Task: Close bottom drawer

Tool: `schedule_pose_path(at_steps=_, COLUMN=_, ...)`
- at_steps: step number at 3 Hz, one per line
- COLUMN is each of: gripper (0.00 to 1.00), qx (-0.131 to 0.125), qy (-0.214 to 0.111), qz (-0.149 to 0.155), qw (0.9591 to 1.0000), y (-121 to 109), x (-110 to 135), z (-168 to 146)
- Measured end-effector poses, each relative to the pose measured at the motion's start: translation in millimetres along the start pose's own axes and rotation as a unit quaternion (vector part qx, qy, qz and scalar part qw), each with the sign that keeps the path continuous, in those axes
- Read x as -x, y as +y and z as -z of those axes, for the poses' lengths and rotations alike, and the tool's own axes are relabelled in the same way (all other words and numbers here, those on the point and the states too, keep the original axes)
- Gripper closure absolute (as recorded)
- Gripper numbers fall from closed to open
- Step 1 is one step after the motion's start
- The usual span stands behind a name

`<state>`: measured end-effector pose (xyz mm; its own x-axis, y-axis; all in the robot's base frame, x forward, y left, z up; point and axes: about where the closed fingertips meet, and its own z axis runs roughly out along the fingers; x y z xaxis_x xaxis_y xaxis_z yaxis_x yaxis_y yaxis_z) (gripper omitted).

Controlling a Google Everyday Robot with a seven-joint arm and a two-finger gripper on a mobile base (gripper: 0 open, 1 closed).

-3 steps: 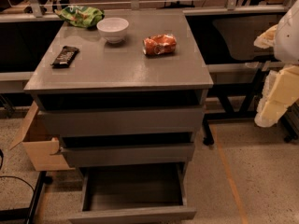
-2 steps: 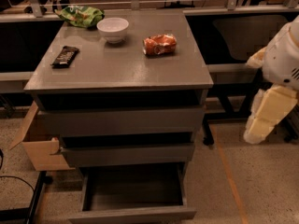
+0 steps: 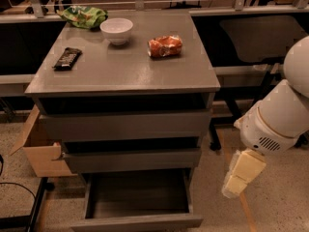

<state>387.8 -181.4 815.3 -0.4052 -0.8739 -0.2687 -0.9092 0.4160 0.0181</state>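
The bottom drawer [image 3: 137, 221] of the grey cabinet is pulled far out toward me; its inside is empty and its slim front panel sits at the frame's lower edge. Above it are the mid-sized drawer front [image 3: 133, 160] and the tall top drawer front [image 3: 125, 124], each standing slightly out from the body. My white arm [image 3: 277, 115] hangs at the right of the cabinet. The gripper [image 3: 241, 175] is the cream end below it, pointing down, level with the bottom drawer and to its right, apart from it.
The cabinet top [image 3: 120, 69] carries a white bowl [image 3: 116, 30], an orange can [image 3: 164, 46], a dark bar [image 3: 67, 58] and a green bag [image 3: 83, 16]. An open cardboard box [image 3: 38, 151] stands on the floor at left. Table legs [image 3: 231, 110] stand behind my arm.
My arm has swung down and to the left, bringing the gripper from beside the top drawer down to the level of the bottom drawer. The drawers have not moved.
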Motion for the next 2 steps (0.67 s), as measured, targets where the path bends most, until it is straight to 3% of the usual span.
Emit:
schedule_pose_path(at_steps=1, gripper=0.00, qx=0.000, qy=0.000, qz=0.000, qw=1.0000, y=0.0, x=0.0, z=-0.1)
schedule_pose_path(at_steps=2, gripper=0.00, qx=0.033, qy=0.002, qz=-0.009, qw=0.9994, y=4.8, x=-3.7, z=-43.2)
